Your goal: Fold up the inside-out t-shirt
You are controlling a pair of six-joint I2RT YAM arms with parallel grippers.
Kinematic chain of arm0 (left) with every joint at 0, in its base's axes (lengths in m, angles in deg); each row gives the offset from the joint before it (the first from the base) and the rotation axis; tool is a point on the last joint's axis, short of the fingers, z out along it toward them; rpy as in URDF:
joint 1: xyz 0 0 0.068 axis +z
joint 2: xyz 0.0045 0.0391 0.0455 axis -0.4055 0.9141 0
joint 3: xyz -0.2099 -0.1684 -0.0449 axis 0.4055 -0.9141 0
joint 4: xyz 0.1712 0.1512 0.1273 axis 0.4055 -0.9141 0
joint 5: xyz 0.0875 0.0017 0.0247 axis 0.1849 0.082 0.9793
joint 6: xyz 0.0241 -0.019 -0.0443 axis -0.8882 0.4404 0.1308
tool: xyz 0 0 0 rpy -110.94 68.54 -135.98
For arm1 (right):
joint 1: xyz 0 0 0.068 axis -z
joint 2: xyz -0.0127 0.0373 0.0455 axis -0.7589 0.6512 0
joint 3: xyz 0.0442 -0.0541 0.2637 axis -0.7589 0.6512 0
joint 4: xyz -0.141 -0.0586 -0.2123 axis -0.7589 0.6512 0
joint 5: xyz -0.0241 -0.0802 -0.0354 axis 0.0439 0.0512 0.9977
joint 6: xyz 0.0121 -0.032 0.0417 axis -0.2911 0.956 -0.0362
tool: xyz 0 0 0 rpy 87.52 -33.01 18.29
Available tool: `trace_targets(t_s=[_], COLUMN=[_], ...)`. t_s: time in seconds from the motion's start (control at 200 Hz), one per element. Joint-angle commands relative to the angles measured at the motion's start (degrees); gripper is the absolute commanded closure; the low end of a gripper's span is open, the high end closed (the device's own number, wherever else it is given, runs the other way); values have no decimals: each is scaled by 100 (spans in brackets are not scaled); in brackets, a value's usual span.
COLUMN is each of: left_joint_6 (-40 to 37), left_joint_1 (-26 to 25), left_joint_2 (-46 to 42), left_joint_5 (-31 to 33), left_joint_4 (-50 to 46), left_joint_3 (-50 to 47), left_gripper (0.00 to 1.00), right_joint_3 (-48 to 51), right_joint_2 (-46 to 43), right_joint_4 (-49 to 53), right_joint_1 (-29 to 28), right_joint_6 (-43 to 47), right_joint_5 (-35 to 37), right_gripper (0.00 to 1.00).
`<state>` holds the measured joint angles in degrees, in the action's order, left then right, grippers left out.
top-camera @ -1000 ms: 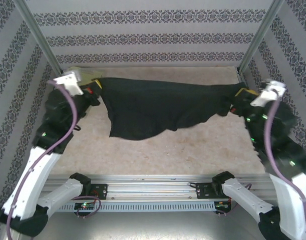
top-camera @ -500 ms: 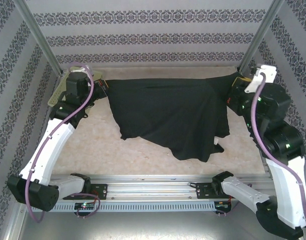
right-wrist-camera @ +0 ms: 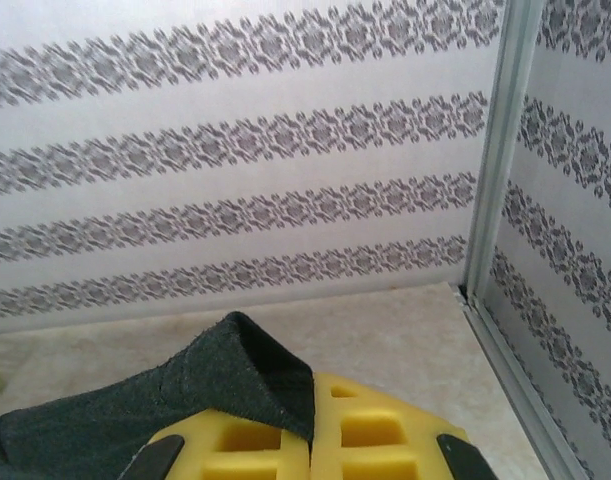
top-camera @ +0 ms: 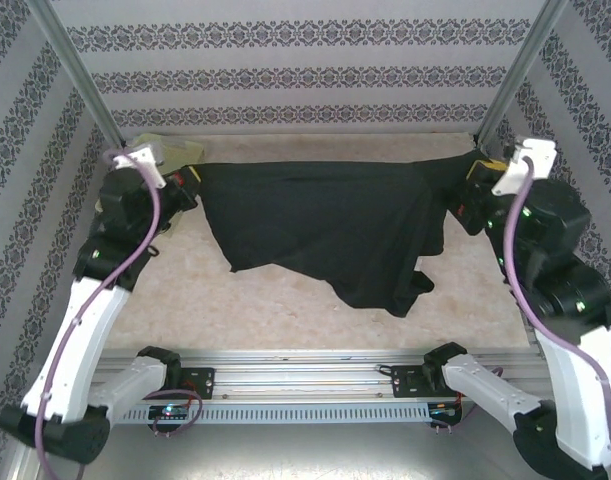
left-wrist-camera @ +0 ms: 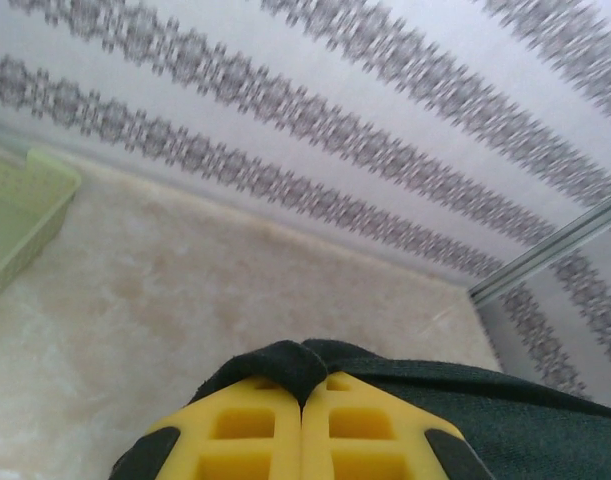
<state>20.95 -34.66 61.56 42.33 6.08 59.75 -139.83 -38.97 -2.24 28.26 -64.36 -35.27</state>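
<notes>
T-shirt hangs stretched between left gripper and right gripper (both clenched on its edges).

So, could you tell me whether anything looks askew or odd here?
Yes: the black t-shirt, pinched at both upper corners by shut jaws, is lopsided. Its lower edge slants down to a crumpled point on the right, rather than spreading evenly over the table.

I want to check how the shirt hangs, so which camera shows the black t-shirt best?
Top external view: the whole black t-shirt shows there, stretched wide with its lower edge uneven. Each wrist view shows one pinched corner of fabric.
</notes>
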Motion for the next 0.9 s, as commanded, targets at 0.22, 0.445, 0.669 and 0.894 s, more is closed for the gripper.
trace_targets(t_s=[0.22,0.445,0.669,0.894], left_joint_6=[131,68,-145,-301], left_joint_1=[111,109,109,114], left_joint_2=[-1675,-1790,-480,1740], left_joint_5=[-319,-111,615,293], left_joint_4=[1437,1525,386,-78], left_joint_3=[-142,78,545,862], left_gripper=[100,100,100,100], right_joint_3=[-984,-1630,-1364,141], right_joint_2=[-968,-731,-138,473], right_joint_4=[-275,-225,-174,-658], right_joint_1=[104,100,97,106], right_joint_6=[-284,-100,208,321], right_joint_5=[-1515,-1284,-458,117], right_gripper=[100,100,100,100])
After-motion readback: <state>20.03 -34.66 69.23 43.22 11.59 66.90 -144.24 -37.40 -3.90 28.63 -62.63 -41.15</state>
